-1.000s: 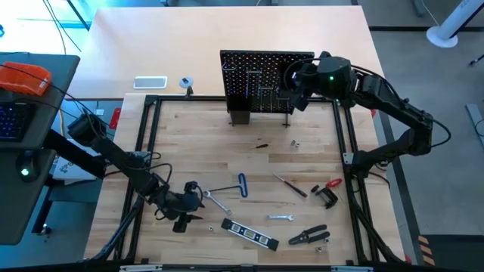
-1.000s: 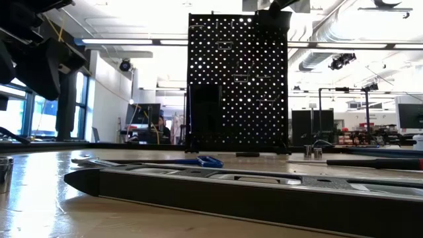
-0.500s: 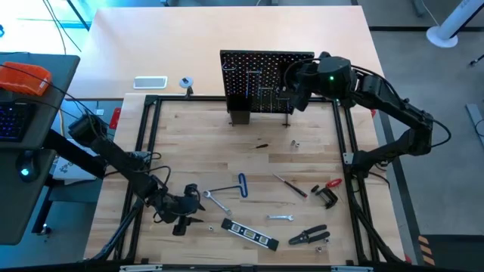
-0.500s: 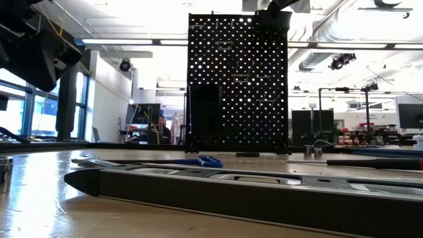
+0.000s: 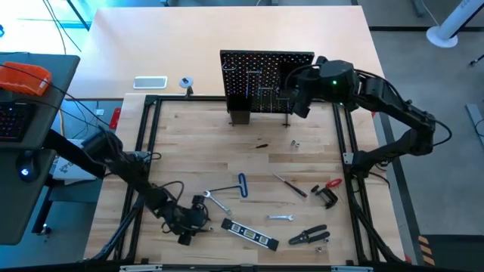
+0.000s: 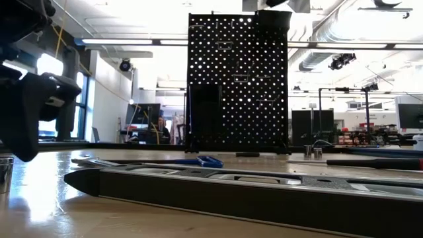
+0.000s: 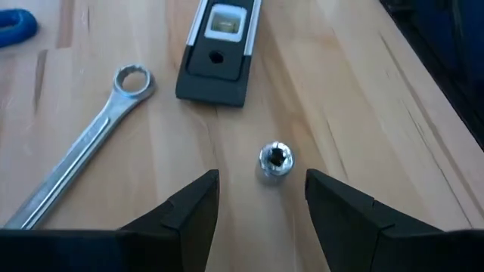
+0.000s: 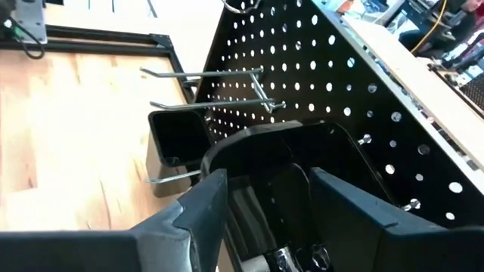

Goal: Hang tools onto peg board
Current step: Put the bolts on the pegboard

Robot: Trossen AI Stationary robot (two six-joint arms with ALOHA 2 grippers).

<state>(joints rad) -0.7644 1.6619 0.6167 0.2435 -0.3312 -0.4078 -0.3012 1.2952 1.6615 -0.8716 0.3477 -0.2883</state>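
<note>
The left tool (image 5: 198, 217) hovers low over the near left part of the wooden desk (image 5: 249, 162), its fingers (image 7: 189, 215) spread apart and holding nothing. Between and just ahead of them, in the left wrist view, a small silver socket (image 7: 274, 160) stands on the wood, untouched. Just beyond it lies the end of the black level (image 7: 219, 53), and beside that a silver wrench (image 7: 83, 147) lies flat with its ring end near the level.

The right tool (image 5: 296, 91) is up at the peg board (image 5: 261, 79), at the board's right side, released with nothing between its fingers (image 8: 197, 208). In the right wrist view a black bin (image 8: 178, 140) sits on the board, with metal hooks (image 8: 212, 79) jutting out above it.

The peg board stands upright at the far edge of the desk. The remaining tools lie on the near half of the desk: the blue-handled bent key (image 5: 240, 185) near the middle, a thin screwdriver (image 5: 290, 185) to its right, a small silver wrench (image 5: 280, 217) nearer the front, the black-handled pliers (image 5: 308, 236) at the front right, and the red-and-black clamp (image 5: 327, 193) toward the right edge. The level lies at the front, just right of the left tool
</note>
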